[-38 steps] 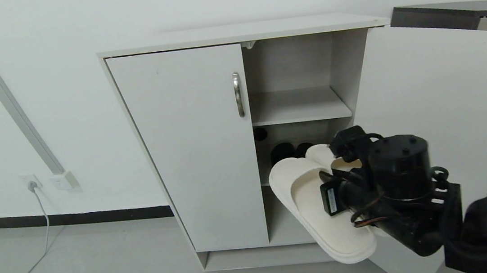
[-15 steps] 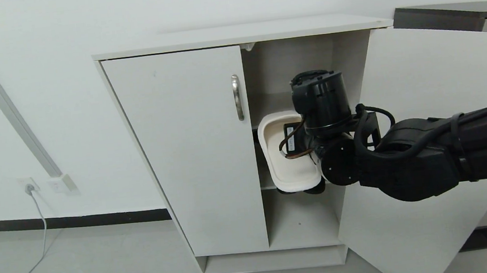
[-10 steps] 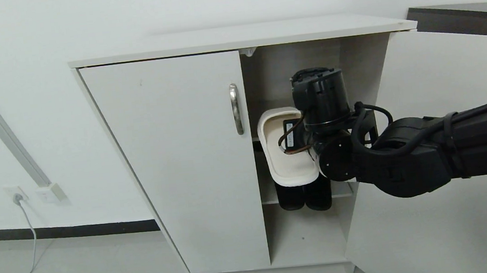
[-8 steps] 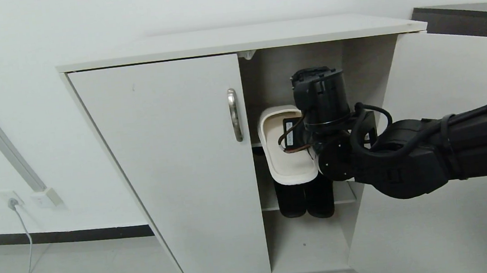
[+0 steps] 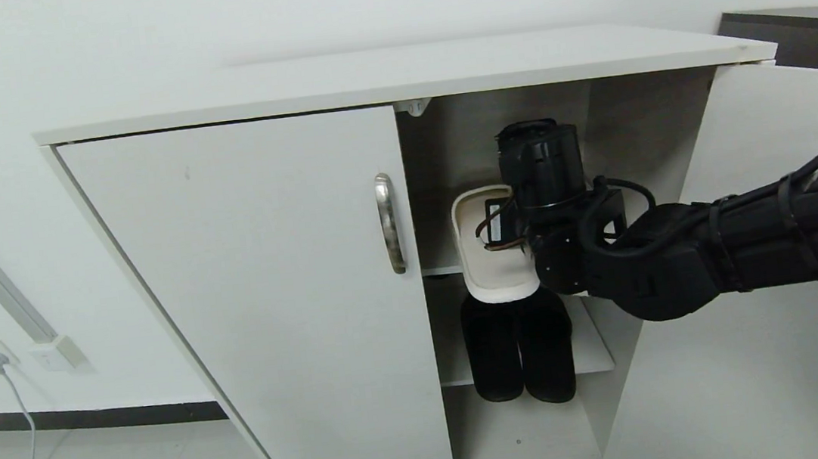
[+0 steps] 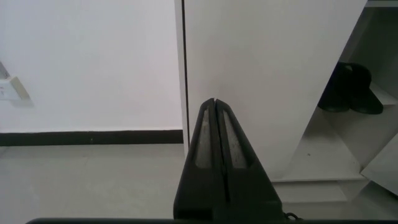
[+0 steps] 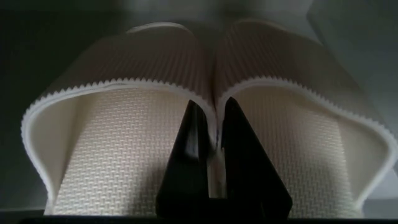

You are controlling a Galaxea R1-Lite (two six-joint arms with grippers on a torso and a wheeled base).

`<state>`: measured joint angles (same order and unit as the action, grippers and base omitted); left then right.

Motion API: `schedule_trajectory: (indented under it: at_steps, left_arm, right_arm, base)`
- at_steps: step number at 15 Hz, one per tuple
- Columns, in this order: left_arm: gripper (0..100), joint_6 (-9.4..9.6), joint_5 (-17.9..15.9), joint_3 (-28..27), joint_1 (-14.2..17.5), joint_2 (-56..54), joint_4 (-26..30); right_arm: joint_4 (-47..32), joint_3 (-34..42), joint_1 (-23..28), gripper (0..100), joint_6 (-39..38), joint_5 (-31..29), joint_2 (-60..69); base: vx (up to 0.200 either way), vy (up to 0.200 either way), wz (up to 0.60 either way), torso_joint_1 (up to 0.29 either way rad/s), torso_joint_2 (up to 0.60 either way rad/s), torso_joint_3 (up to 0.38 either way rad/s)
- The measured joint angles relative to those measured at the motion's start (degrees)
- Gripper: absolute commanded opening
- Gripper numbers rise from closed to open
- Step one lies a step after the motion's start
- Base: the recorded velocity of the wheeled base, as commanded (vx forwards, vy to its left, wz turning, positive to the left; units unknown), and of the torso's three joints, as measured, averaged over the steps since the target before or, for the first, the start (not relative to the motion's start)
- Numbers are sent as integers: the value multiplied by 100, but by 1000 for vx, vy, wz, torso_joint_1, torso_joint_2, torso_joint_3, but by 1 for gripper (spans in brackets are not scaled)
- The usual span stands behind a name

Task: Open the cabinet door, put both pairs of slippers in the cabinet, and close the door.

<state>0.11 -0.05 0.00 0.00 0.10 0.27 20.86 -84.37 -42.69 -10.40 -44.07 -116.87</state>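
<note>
White slippers went from outside into cabinet, upper bay | right gripper pinches pair's touching inner walls, heels past shelf edge | black slippers at 6 o'clock, one level down | left gripper closed, empty | risk: shallow release tips pair off shelf, jamming door

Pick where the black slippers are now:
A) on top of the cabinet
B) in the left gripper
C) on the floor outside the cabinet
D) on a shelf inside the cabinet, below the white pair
D: the black slippers lie on a shelf inside the cabinet, below the white slippers clamped in the right gripper.
</note>
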Motion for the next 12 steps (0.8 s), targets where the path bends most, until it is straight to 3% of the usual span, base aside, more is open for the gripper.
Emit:
schedule_trajectory:
  at_steps: [7, 12]
  left_arm:
    - [0, -16, 10, 0, 0, 0, 0]
    - [0, -16, 21, 0, 0, 0, 0]
  right_arm:
    - [-26, -1061, 236, 0, 249, 26, -606]
    - [-182, -1306, 400, 0, 246, 241, -835]
  base:
    - [0, 0, 0, 0, 0, 0]
    - [0, 0, 0, 0, 0, 0]
